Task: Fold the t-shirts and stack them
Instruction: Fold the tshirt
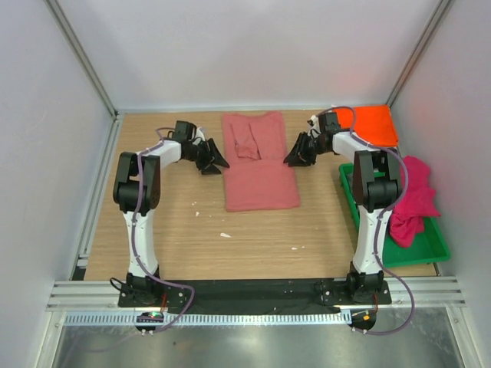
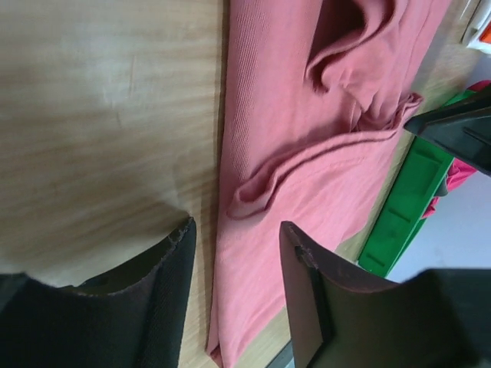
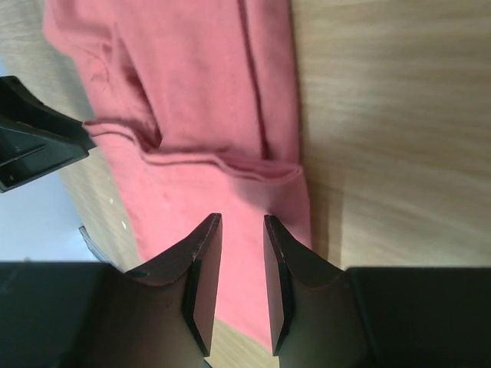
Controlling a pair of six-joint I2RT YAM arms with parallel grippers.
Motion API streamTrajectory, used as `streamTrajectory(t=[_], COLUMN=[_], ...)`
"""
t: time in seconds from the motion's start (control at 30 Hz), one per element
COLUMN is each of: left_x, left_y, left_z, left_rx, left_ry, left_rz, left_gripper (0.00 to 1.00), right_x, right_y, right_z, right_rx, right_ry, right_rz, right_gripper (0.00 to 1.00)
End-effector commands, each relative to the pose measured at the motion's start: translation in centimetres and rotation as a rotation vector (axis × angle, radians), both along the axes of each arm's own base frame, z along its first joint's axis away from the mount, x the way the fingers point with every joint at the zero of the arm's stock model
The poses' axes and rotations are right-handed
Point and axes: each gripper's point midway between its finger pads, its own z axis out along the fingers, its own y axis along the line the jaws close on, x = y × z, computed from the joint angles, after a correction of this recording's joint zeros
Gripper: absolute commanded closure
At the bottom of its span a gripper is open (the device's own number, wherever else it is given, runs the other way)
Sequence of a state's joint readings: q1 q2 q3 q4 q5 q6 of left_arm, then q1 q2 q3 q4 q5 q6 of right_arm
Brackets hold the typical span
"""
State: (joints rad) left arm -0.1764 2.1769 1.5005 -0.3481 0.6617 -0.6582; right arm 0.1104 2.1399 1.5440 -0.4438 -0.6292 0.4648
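Salmon-red tee (image 1: 259, 165) lies mid-table, flat, sides folded in to a long strip, w/ a crease ridge running across it approx halfway. L gripper (image 1: 215, 159) sits right at its left edge, jaws well apart, nothing between them, just cloth edge and wood below. R gripper (image 1: 296, 156) is at the opposite edge, jaws parted by a narrow gap over the cloth, no grip. Orange tee (image 1: 372, 124) in the far-right corner; magenta tee (image 1: 414, 203) heaped in the green tray (image 1: 426, 247) by the R arm.
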Motion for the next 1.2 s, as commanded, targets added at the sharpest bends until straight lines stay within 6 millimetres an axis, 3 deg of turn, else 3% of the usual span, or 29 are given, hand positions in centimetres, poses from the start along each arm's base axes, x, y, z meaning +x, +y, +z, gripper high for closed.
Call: streamTrajectory(t=[0.0,0.07,0.1,0.17,0.23,0.3,0.33,0.4,0.43,0.5,0.53,0.57,0.6,0.67,0.7,0.8,0.83,0.9,0.93,1.0,1.03,1.07,1.17], left_x=[2.5,3.4,3.5,4.5,4.3,4.3,4.6,4.2,4.0,3.1,2.7,1.4,1.6,-0.1,-0.1,-2.0,-2.6,-4.2,-4.7,-6.4,-6.8,-7.7,-9.2], left_y=[-0.7,-0.5,-0.3,0.1,1.6,2.8,3.5,3.7,3.5,2.3,1.9,0.7,0.0,-1.9,-3.1,-5.9,-6.4,-7.2,-7.3,-7.4,-7.3,-6.9,-6.1], left_z=[1.0,0.1,-0.4,-0.4,-1.0,0.1,2.1,4.2,6.8,7.8,9.0,8.7,9.1,8.2,8.8,8.4,8.1,7.2,6.9,5.6,5.3,4.0,2.8], left_rx=[-0.019,-0.005,0.02,0.067,0.173,0.258,0.305,0.328,0.312,0.275,0.252,0.203,0.16,0.065,-0.002,-0.114,-0.12,-0.12,-0.119,-0.11,-0.102,-0.085,-0.053], left_ry=[-0.074,-0.068,-0.052,-0.06,-0.024,-0.049,-0.105,-0.154,-0.209,-0.227,-0.251,-0.226,-0.247,-0.179,-0.207,-0.17,-0.156,-0.133,-0.126,-0.099,-0.094,-0.063,-0.043], left_rz=[0.0,0.01,0.02,0.023,0.051,0.056,0.075,0.08,0.087,0.073,0.072,0.04,0.04,0.042,0.024,-0.009,-0.02,-0.047,-0.052,-0.071,-0.074,-0.071,-0.08], left_gripper=[0.52,0.59,0.63,0.63,0.54,0.49,0.46,0.42,0.41,0.42,0.43,0.45,0.5,0.56,0.63,0.75,0.77,0.79,0.79,0.8,0.8,0.8,0.81], right_x=[2.0,2.9,3.2,3.6,4.1,3.8,4.5,4.6,4.8,4.5,4.3,3.7,3.3,2.8,1.7,1.4,1.0,2.2,2.0,2.4,2.6,2.5,2.7], right_y=[-0.6,-0.9,-1.3,-1.7,-2.4,-2.9,-3.4,-3.3,-3.0,-0.7,0.2,2.7,4.1,6.9,9.2,12.2,12.5,13.0,13.0,12.9,12.7,12.3,11.6], right_z=[0.1,-0.3,-1.4,-2.1,-2.0,-1.2,0.3,2.0,3.0,4.9,5.2,5.9,6.0,5.6,5.1,4.2,3.3,3.2,1.6,0.4,-1.2,-2.1,-4.4], right_rx=[-0.013,0.003,0.007,0.006,-0.021,-0.06,-0.099,-0.107,-0.099,-0.057,-0.037,0.023,0.071,0.158,0.224,0.335,0.371,0.434,0.451,0.445,0.425,0.406,0.385], right_ry=[-0.04,-0.036,-0.013,0.011,0.011,0.02,-0.018,-0.044,-0.063,-0.096,-0.097,-0.109,-0.09,-0.085,-0.035,-0.044,0.02,-0.023,0.024,0.021,0.042,0.055,0.073], right_rz=[-0.001,-0.034,-0.053,-0.085,-0.099,-0.096,-0.113,-0.111,-0.11,-0.069,-0.055,0.005,0.009,0.045,0.072,0.101,0.053,0.031,0.014,0.009,-0.003,-0.004,-0.017], right_gripper=[0.66,0.67,0.67,0.69,0.69,0.69,0.69,0.66,0.64,0.57,0.57,0.58,0.6,0.67,0.8,0.99,0.99,0.99,0.99,0.99,0.99,0.99,0.99])
